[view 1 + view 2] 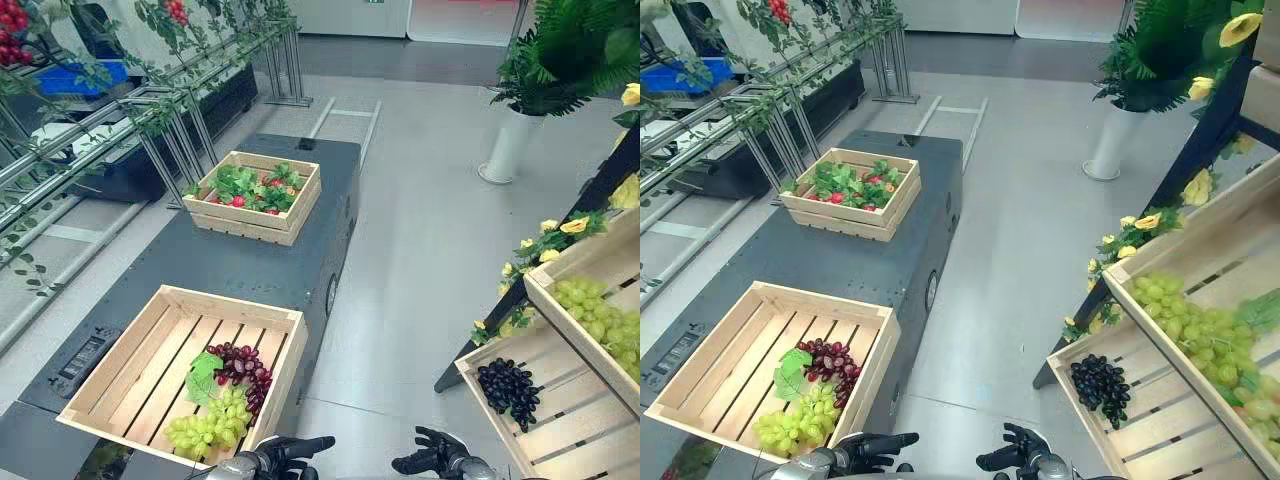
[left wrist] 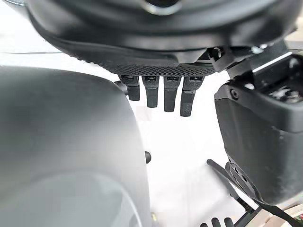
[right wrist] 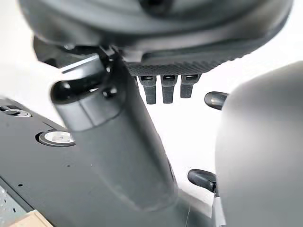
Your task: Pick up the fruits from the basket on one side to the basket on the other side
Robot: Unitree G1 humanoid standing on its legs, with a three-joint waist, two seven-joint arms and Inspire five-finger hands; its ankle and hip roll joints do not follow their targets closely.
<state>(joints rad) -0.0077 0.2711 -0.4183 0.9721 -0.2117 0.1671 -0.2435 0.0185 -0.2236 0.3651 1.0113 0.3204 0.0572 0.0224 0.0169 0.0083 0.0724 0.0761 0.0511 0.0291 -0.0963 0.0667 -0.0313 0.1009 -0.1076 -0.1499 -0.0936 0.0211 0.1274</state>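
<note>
Left eye view: the near basket [image 1: 230, 300] at the desk's [image 1: 250, 262] near edge holds purple grapes [image 1: 243, 368] and green grapes [image 1: 208, 425]. Black grapes [image 1: 508, 388] lie in the shelf basket [image 1: 575, 405] on the right, so the transfer looks partway done.

Right eye view: it shows more of the upper shelf's pale grapes [image 1: 1185, 320]. The left hand [image 1: 862, 452] and right hand [image 1: 1025, 457] hover between desk and shelf.

Left wrist view: the fingers [image 2: 168, 97] are straight and hold nothing.

Right wrist view: the fingers [image 3: 168, 90] are loose and empty.

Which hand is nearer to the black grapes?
Right. The right hand sits just left of the black grapes; the left hand lies farther left, beside the green grapes.
</note>
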